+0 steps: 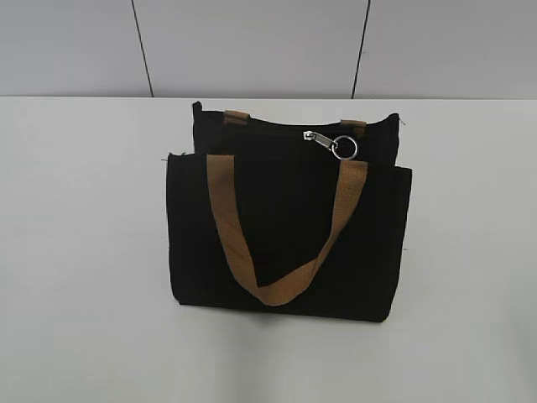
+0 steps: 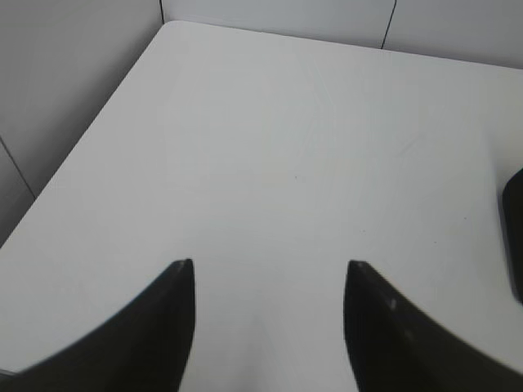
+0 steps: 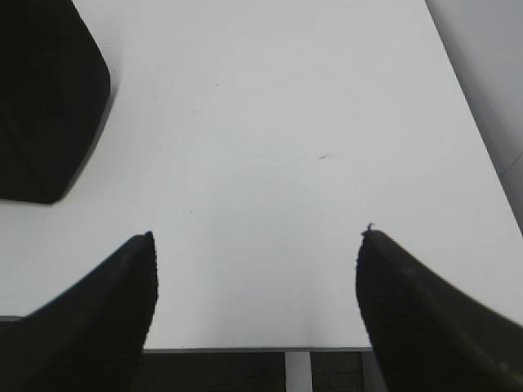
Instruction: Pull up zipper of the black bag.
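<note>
The black bag lies flat on the white table, with a tan strap handle looped over its front. The zipper's silver pull tab and ring lie along the bag's far top edge, right of centre. No gripper shows in the exterior view. In the left wrist view my left gripper is open and empty over bare table, with a sliver of the bag at the right edge. In the right wrist view my right gripper is open and empty, with a corner of the bag at the upper left.
The white table ends at a grey panelled wall behind the bag. The left wrist view shows the table's far left corner. The right wrist view shows the table's edge at the bottom, between the fingers.
</note>
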